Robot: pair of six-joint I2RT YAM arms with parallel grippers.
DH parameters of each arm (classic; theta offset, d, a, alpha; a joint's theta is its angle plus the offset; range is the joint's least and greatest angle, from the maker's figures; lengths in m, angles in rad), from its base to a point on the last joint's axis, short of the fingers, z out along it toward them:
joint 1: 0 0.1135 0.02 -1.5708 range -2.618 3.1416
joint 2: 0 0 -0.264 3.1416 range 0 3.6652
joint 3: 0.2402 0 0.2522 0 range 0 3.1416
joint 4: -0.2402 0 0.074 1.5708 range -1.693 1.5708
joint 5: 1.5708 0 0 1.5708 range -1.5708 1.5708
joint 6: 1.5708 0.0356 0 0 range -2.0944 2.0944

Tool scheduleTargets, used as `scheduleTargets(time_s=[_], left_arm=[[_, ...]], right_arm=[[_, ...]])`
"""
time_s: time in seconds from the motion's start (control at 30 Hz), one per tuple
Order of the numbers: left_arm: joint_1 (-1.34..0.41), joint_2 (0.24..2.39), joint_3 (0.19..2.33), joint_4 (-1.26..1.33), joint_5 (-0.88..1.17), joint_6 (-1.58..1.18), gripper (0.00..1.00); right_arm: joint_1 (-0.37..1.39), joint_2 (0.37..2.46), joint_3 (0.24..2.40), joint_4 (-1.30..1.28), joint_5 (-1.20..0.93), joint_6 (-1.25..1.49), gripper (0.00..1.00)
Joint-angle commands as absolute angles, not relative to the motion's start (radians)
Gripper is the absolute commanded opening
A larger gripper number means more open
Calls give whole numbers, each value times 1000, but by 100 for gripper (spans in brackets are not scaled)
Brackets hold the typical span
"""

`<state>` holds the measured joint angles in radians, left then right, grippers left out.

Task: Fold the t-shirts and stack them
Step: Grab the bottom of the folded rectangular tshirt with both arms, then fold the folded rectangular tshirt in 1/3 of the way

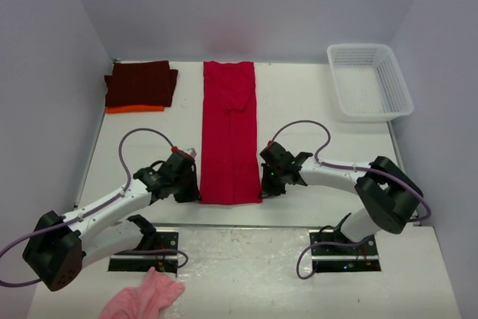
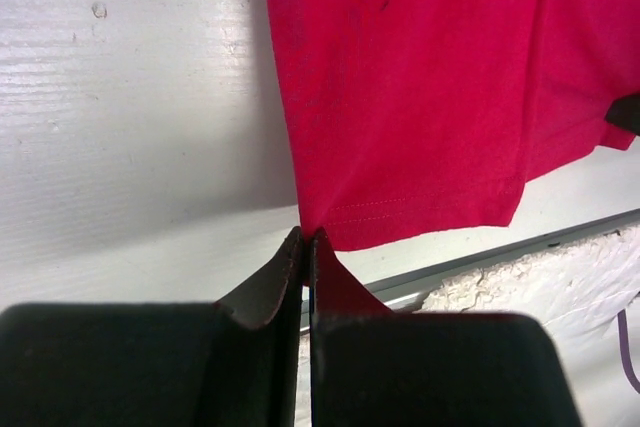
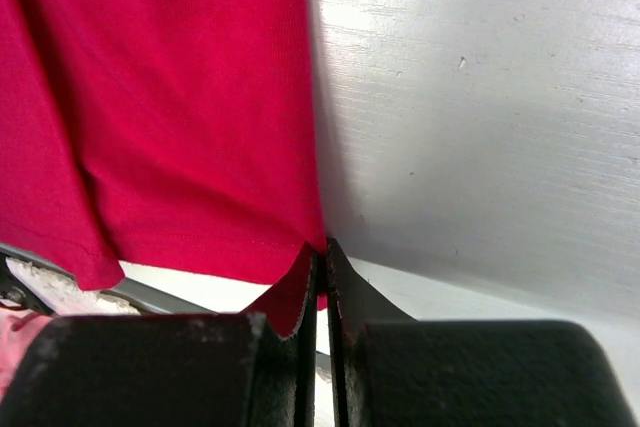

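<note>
A bright red t-shirt (image 1: 229, 132) lies folded into a long narrow strip down the middle of the table. My left gripper (image 1: 196, 192) is shut on its near left hem corner (image 2: 308, 235), and my right gripper (image 1: 265, 188) is shut on its near right hem corner (image 3: 322, 245). Both corners are pinched between the fingertips, and the red cloth (image 2: 430, 87) spreads away from the jaws. At the far left, a folded dark maroon t-shirt (image 1: 140, 84) rests on a folded orange t-shirt (image 1: 134, 109), of which only the near edge shows.
A white mesh basket (image 1: 369, 80) stands at the far right. A small pink fluffy cloth (image 1: 143, 298) lies at the near edge by the left arm's base. Grey walls close in the table on three sides.
</note>
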<state>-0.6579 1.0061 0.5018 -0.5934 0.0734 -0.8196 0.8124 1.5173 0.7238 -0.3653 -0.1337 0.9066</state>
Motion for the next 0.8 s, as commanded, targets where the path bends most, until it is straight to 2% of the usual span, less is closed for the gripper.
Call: scheduleTargets(time_s=[0.0, 0.47, 0.77], left_arm=[[-660, 988, 492, -649, 84, -825, 0], [-660, 865, 612, -816, 110, -816, 0], [-661, 792, 588, -879, 143, -839, 0]], right_arm=[[815, 1502, 692, -443, -84, 867, 0], [873, 1323, 686, -569, -78, 854, 0], [902, 1164, 686, -687, -72, 877, 0]])
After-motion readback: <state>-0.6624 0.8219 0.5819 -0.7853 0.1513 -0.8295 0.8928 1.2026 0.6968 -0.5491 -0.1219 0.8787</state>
